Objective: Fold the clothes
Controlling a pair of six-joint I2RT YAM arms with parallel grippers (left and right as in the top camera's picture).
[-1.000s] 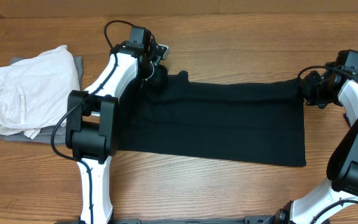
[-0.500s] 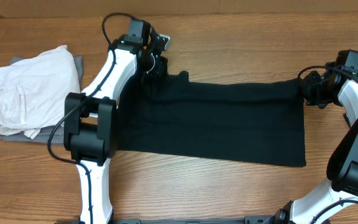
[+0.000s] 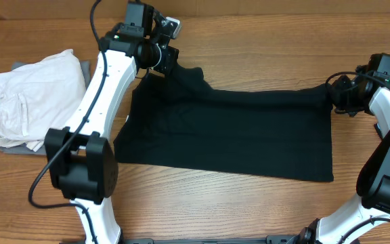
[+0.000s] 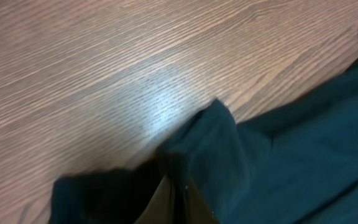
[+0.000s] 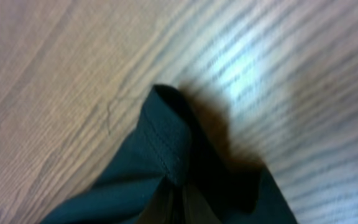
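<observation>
On wooden table [image 3: 263, 54], left jaws lifted black T-shirt [image 3: 249, 135] corner upward.

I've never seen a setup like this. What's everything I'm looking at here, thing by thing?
black T-shirt: one, black, spread flat across the middle of the table
off-white garment: one, off-white, folded, at the table's left edge
grey cloth: one, grey, peeking out from under the off-white garment
table: one, brown wood grain, under everything
left arm: one, white and black, reaching to the shirt's far left corner
right arm: one, white and black, at the shirt's far right corner
left gripper: one, black, shut on a raised corner of the shirt
right gripper: one, black, shut on the shirt's edge
</observation>
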